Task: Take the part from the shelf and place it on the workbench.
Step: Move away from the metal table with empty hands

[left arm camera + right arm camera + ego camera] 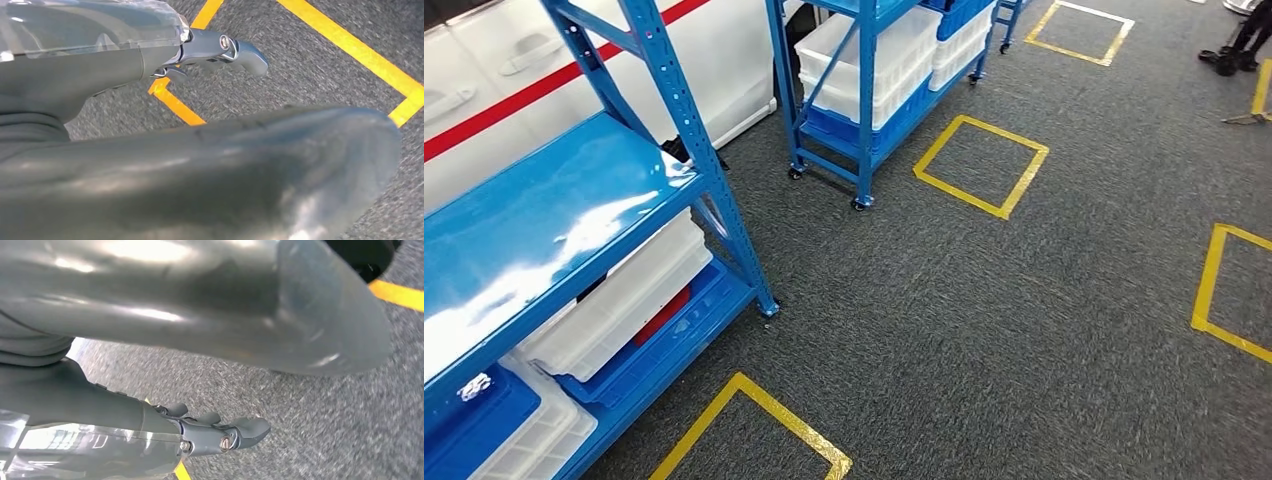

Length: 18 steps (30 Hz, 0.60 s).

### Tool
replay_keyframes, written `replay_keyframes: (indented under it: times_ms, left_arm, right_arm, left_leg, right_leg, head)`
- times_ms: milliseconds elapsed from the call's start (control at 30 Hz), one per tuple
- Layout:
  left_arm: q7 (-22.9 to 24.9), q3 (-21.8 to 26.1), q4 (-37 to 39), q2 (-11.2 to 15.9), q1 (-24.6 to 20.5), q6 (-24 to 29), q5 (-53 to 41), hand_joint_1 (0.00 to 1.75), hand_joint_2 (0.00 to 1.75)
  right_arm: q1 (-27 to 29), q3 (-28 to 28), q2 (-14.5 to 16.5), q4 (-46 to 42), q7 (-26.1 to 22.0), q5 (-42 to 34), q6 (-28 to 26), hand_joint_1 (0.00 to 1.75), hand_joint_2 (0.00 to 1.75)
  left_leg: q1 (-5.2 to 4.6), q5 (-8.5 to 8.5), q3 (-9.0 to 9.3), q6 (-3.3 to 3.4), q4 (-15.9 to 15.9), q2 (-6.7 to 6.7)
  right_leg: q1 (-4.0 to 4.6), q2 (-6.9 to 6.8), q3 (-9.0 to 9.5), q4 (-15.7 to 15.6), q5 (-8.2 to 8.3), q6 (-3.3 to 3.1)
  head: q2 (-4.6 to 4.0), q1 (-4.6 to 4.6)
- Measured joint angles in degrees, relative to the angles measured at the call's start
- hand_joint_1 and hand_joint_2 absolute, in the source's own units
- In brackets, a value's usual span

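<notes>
Shelf (574, 215) stands left on grey carpet (984, 320), white bins (619, 300) beneath. Left hand (200, 50) and right hand (210, 432) hang above the floor, holding nothing, fingers loosely apart.

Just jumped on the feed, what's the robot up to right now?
Nothing is being handled yet. Both arms hang down over the grey carpet: the left hand and right hand are empty, fingers loosely extended. The head view shows a blue shelf at the left with white bins below, and yellow tape squares on the floor.
</notes>
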Motion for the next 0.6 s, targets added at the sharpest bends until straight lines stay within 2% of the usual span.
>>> replay_keyframes:
  times_ms: [33,67,100,133,167,233,267,333,367,433,467,500,533,567,600]
  left_arm:
    - [0.0,0.0,0.0,-0.06,0.03,-0.01,0.03,0.0,0.0]
    - [-0.01,0.0,0.0,-0.13,0.16,-0.02,0.09,0.0,0.0]
    - [-0.01,0.0,0.0,-0.16,0.33,-0.02,0.17,0.0,0.0]
    - [-0.02,0.0,0.0,-0.18,0.46,-0.02,0.24,0.0,0.0]
    - [-0.04,0.0,0.0,-0.18,0.5,-0.02,0.32,0.0,0.0]
    - [-0.08,0.0,0.0,-0.18,0.37,-0.01,0.38,0.0,0.0]
    - [-0.09,0.0,0.0,-0.18,0.35,0.0,0.39,0.0,0.0]
    - [-0.1,0.0,0.0,-0.16,0.54,0.01,0.4,0.0,0.0]
    - [-0.12,0.0,0.0,-0.16,0.67,0.02,0.42,0.0,0.0]
    - [-0.15,0.0,0.0,-0.19,0.64,0.03,0.48,0.0,0.0]
    - [-0.17,0.0,0.0,-0.22,0.52,0.02,0.5,0.0,0.0]
    - [-0.17,0.0,0.0,-0.23,0.39,0.01,0.51,0.0,0.0]
    - [-0.17,0.0,0.0,-0.25,0.34,-0.01,0.51,0.0,0.0]
    - [-0.17,0.0,0.0,-0.26,0.37,-0.02,0.51,0.0,0.0]
    - [-0.16,0.0,0.0,-0.27,0.42,-0.02,0.51,0.0,0.0]
  right_arm:
    - [0.08,0.0,0.0,0.0,0.0,0.03,0.04,0.0,0.0]
    - [0.1,0.0,0.0,0.0,-0.01,0.08,0.09,0.0,0.0]
    - [0.09,0.0,0.0,0.0,-0.02,0.12,0.13,0.0,0.0]
    - [0.07,0.0,0.0,0.0,-0.02,0.16,0.16,0.0,0.0]
    - [0.06,0.0,0.0,0.0,-0.03,0.17,0.19,0.0,0.0]
    - [0.02,0.0,0.01,0.0,-0.03,0.19,0.21,0.0,0.0]
    - [-0.07,0.0,0.01,0.0,-0.03,0.2,0.22,0.0,0.0]
    - [-0.4,0.01,0.02,0.0,-0.03,0.22,0.23,0.0,0.0]
    - [-0.53,0.01,0.02,0.0,-0.03,0.24,0.23,0.0,0.0]
    - [-0.55,0.02,0.01,0.0,-0.03,0.25,0.22,0.0,0.0]
    - [-0.45,0.02,0.0,0.0,-0.03,0.25,0.22,0.0,0.0]
    - [-0.35,0.02,0.0,0.0,-0.03,0.25,0.21,0.0,0.0]
    - [-0.25,0.02,0.0,0.0,-0.03,0.26,0.21,0.0,0.0]
    - [-0.17,0.02,0.0,0.0,-0.03,0.26,0.2,0.0,0.0]
    - [-0.1,0.02,-0.01,0.0,-0.03,0.26,0.17,0.0,0.0]
  left_leg:
    - [0.03,-1.0,-1.54,-0.13,3.1,0.25]
    - [0.05,-1.0,-2.25,-0.19,4.53,0.39]
    - [0.05,0.2,-1.64,-0.15,3.34,0.56]
    - [0.01,2.18,0.06,0.01,0.03,0.99]
    - [-0.12,4.07,2.32,0.33,-4.38,2.17]
    - [-0.68,6.1,5.51,1.33,-10.56,4.28]
    - [-0.96,6.19,5.97,1.8,-11.69,4.8]
    - [-1.13,6.31,6.01,2.52,-12.03,3.74]
    - [-0.99,6.53,6.21,2.79,-12.47,3.15]
    - [-0.58,7.1,6.74,3.38,-13.34,1.87]
    - [-0.51,7.25,6.73,3.53,-13.5,1.23]
    - [-0.47,7.32,6.66,3.65,-13.49,0.52]
    - [-0.45,7.32,6.61,3.66,-13.45,-0.26]
    - [-0.45,7.3,6.63,3.64,-13.38,-1.07]
    - [-0.42,7.24,6.67,3.56,-13.25,-1.94]
  right_leg:
    - [0.12,-0.87,0.02,0.01,-0.1,-0.09]
    - [0.21,-1.74,0.09,0.02,-0.22,-0.12]
    - [0.27,-2.49,0.21,0.03,-0.35,-0.1]
    - [0.31,-3.21,0.42,0.02,-0.5,-0.04]
    - [0.37,-3.9,0.7,0.01,-0.68,0.08]
    - [0.56,-5.09,1.15,0.03,-1.05,0.52]
    - [0.61,-5.6,1.3,0.02,-1.17,0.79]
    - [0.59,-6.46,1.64,-0.14,-1.33,1.39]
    - [0.5,-5.83,1.8,0.04,-1.6,1.71]
    - [0.32,-2.65,0.6,3.26,-3.83,2.17]
    - [0.18,-0.77,-1.0,6.64,-5.61,2.26]
    - [0.13,0.23,-3.06,10.64,-7.42,2.3]
    - [0.1,0.58,-4.95,14.1,-8.49,2.37]
    - [0.07,0.68,-6.13,15.91,-8.43,2.42]
    - [0.02,0.77,-6.33,15.51,-7.17,2.45]
  head:
    - [0.0,0.0]
    - [0.0,0.0]
    - [0.0,0.0]
    - [0.0,0.0]
    - [0.0,0.0]
    - [0.0,0.0]
    - [0.0,0.0]
    - [0.0,0.0]
    - [0.0,0.01]
    - [0.0,0.01]
    - [0.0,0.01]
    - [0.0,0.01]
    - [0.0,0.0]
    - [0.0,0.0]
    - [0.0,0.0]
